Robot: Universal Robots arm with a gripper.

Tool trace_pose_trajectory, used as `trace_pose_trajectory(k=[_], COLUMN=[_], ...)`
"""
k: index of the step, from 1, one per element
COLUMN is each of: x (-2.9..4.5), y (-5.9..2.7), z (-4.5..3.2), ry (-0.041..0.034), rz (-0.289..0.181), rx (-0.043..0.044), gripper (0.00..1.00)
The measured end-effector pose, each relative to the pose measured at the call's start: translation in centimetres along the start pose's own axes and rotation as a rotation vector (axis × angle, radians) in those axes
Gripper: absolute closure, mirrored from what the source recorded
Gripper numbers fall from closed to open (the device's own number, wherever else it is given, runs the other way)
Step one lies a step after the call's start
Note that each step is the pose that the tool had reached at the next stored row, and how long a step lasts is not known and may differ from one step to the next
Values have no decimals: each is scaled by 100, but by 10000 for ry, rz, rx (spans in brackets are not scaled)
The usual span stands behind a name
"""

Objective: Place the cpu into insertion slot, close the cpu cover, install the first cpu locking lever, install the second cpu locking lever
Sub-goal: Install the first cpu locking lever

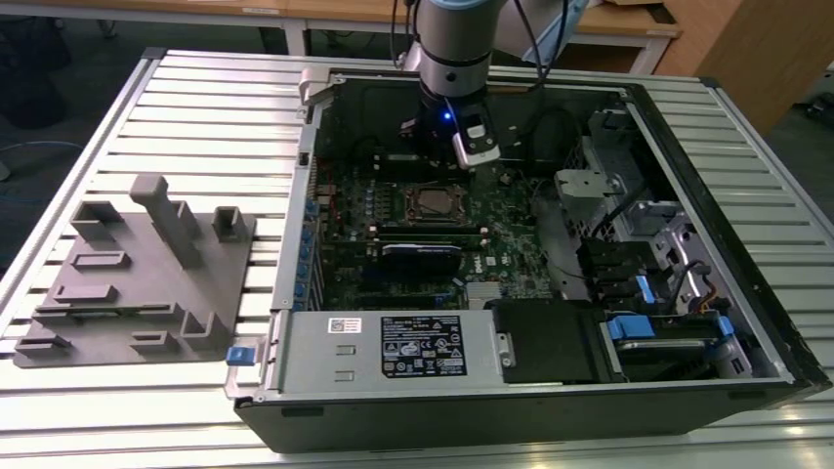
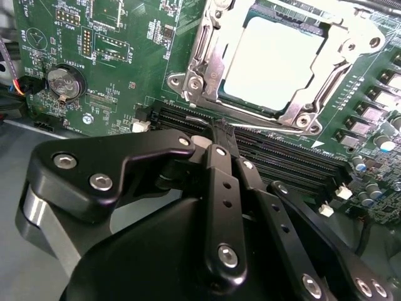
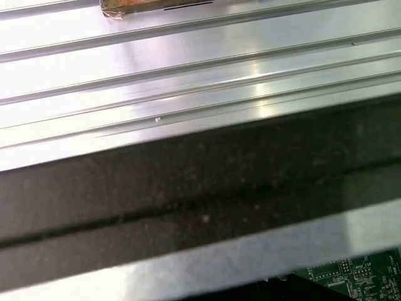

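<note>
My ribbed metal table (image 1: pixel 195 107) stands on a dark floor (image 1: pixel 53 73); behind it are wooden desks (image 1: pixel 626 20) and a wooden cabinet (image 1: pixel 756 49).

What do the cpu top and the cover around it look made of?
The cpu: apparently metal, dull silvery-grey matte top, with soft even sheen. The cpu cover: probably stamped steel, bright polished finish, with sharp glints along its bent edges.
</note>
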State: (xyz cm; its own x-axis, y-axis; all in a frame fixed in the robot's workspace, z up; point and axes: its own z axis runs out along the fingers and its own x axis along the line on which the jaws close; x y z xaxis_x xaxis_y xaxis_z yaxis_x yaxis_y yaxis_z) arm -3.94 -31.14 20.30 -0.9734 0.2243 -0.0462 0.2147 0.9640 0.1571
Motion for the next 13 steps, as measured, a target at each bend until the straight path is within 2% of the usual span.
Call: trace_pose_trajectory(k=[13], x=[4], y=[6], z=[6], ry=[-27], rz=[68], rx=[1], gripper=[89])
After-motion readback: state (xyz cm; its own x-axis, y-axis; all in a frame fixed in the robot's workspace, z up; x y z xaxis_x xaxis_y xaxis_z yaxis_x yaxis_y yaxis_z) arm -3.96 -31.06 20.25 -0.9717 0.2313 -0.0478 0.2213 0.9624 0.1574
